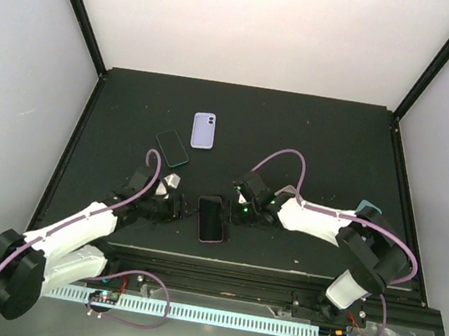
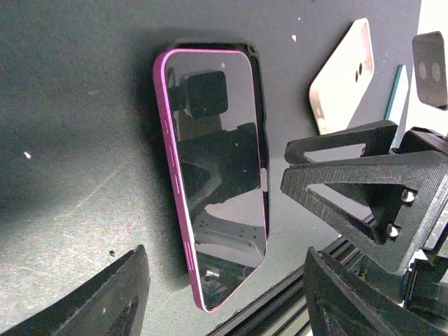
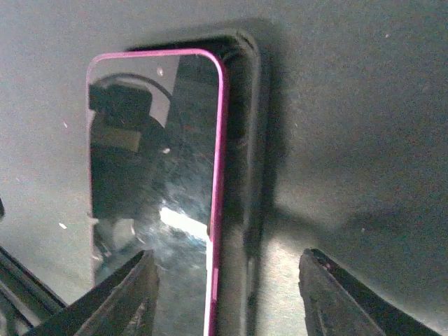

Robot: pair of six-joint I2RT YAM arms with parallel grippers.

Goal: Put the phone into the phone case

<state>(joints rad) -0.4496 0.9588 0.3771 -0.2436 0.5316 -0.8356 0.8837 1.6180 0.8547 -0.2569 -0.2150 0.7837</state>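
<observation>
The phone, dark-screened with a pink frame, lies face up near the table's front edge. It sits in a black phone case whose rim stands out along one long side and round the far corner; the pink frame rides above the rim there. My left gripper is just left of the phone, and in the left wrist view the left gripper is open, astride the phone's near end without touching it. My right gripper is at the phone's right, open over the phone's edge and the case wall.
A lilac phone case and a dark teal-rimmed one lie farther back. A white case lies beyond the right gripper's black fingers. The table's front rail runs close to the phone's near end.
</observation>
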